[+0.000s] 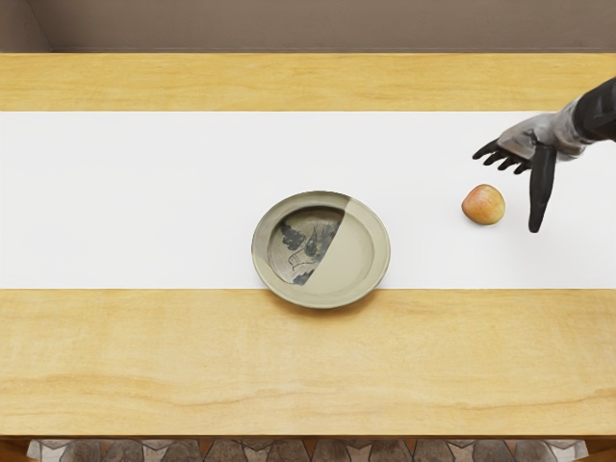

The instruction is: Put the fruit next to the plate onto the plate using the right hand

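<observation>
- Eyes on the apple [483, 204]: lying on the white runner [144, 192] right of centre, well apart from the plate [377, 252] at mid-frame, not yet lifted.
- Up near the right edge, hovering with the right hand [527, 149]: fingers [542, 192] spread wide, gripping nothing, just beside the fruit but clear of it.
- Could clip the round apple with that one long digit pointing down and send it rolling along the worktop [289, 366], out of easy reach.
- Might close too shallow from above and squirt it out sideways.
- Might let go too high over the plate and watch it bounce off the shallow rim.
</observation>
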You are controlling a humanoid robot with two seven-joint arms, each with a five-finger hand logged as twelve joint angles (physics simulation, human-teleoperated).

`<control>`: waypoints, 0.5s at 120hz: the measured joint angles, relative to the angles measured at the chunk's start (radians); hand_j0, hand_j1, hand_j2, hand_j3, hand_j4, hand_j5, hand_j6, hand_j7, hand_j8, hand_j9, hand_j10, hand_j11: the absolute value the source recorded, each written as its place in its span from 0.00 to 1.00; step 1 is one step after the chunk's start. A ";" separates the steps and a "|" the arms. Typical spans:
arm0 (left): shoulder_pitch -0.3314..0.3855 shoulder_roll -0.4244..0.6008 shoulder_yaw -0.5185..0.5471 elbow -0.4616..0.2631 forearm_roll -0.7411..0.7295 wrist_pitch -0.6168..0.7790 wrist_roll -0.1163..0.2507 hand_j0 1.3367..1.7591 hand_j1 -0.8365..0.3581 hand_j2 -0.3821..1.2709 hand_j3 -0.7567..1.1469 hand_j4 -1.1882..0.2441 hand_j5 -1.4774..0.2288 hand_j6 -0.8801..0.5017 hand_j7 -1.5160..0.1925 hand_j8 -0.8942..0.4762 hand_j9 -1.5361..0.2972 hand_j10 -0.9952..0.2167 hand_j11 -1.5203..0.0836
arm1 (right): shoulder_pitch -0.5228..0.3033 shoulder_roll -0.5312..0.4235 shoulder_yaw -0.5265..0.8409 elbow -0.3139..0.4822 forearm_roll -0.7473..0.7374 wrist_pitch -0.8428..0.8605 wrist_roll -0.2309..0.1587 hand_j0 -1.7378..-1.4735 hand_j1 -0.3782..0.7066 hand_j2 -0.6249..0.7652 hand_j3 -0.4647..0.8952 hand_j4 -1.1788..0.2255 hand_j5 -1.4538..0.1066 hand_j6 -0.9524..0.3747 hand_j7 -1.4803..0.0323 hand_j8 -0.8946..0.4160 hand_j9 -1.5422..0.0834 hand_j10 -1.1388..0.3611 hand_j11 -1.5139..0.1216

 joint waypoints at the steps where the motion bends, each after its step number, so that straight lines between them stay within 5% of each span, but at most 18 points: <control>1: 0.000 0.000 0.000 0.000 0.000 0.000 0.000 0.76 0.99 0.23 0.40 0.83 0.87 0.64 0.89 0.65 0.84 0.82 0.95 | -0.001 0.000 0.000 -0.001 0.005 0.000 0.000 0.30 0.03 0.45 0.34 0.84 0.93 0.71 0.98 0.68 0.95 0.76 0.93; 40: 0.000 0.000 0.000 0.000 0.000 0.000 0.000 0.76 0.99 0.23 0.40 0.83 0.87 0.64 0.89 0.65 0.84 0.82 0.95 | 0.009 0.010 0.063 0.000 0.038 0.000 -0.005 0.30 0.03 0.45 0.34 0.84 0.93 0.71 0.98 0.68 0.95 0.76 0.93; 60: 0.000 0.000 0.000 0.000 0.000 0.000 0.000 0.76 0.99 0.23 0.40 0.83 0.87 0.64 0.89 0.65 0.84 0.82 0.95 | 0.004 0.010 0.066 0.162 -0.123 -0.080 -0.005 0.30 0.03 0.45 0.34 0.84 0.93 0.71 0.98 0.68 0.95 0.76 0.93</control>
